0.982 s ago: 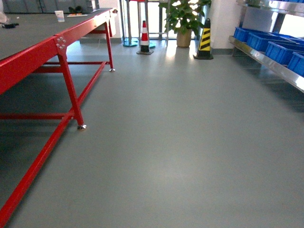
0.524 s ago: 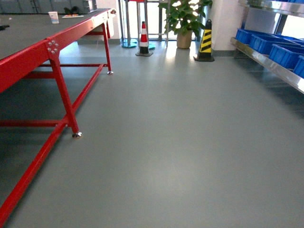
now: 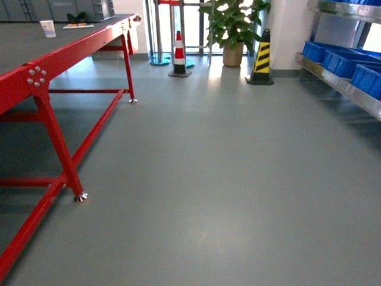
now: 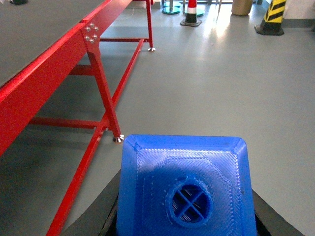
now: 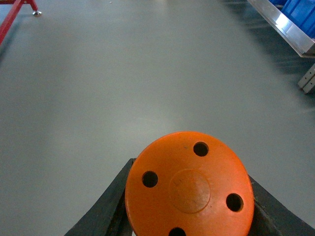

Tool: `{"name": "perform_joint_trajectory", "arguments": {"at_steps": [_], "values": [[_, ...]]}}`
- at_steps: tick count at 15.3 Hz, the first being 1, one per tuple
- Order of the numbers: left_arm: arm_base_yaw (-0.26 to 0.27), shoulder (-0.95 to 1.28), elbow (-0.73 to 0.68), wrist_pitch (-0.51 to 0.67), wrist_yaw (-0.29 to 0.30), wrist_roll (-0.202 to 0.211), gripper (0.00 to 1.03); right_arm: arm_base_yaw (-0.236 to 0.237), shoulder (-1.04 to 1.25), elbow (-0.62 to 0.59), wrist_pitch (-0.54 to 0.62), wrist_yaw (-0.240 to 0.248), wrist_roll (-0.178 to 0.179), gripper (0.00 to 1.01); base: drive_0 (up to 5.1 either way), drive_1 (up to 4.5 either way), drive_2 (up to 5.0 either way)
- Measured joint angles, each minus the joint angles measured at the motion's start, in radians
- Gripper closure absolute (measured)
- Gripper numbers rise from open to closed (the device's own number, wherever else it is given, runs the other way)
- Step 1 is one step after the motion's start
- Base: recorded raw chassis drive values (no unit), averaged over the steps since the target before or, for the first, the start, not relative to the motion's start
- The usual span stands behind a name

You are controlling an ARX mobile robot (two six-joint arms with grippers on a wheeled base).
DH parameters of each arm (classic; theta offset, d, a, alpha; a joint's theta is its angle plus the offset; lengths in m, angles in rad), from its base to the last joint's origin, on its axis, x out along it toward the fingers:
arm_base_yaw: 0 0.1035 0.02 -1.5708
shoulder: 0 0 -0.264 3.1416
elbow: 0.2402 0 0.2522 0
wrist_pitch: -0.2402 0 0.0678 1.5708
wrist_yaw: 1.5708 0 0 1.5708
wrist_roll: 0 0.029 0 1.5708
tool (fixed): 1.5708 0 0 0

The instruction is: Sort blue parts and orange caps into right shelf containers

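A blue part (image 4: 186,189) fills the lower half of the left wrist view, clamped between the dark jaws of the left end effector (image 4: 184,216), its round opening facing the camera. In the right wrist view, an orange cap (image 5: 189,186) sits gripped in the right end effector (image 5: 189,216), flat top with small holes toward the lens. Seen from the head camera, grey floor (image 3: 202,179) stretches ahead; a red-framed bench (image 3: 53,59) runs along at 9 to 11 o'clock, while the steel shelf (image 3: 342,89) with blue crates (image 3: 342,59) lies at 2 o'clock. At 12 o'clock stand two cones (image 3: 178,53) and a potted plant (image 3: 233,27).
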Motion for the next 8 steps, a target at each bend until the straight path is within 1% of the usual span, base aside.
{"name": "perform_joint_trajectory", "arguments": {"at_steps": [8], "values": [[0.000, 0.000, 0.000, 0.002, 0.000, 0.000, 0.59, 0.000, 0.000, 0.000, -0.003, 0.000, 0.000, 0.58, -0.1, 4.28, -4.4]]}}
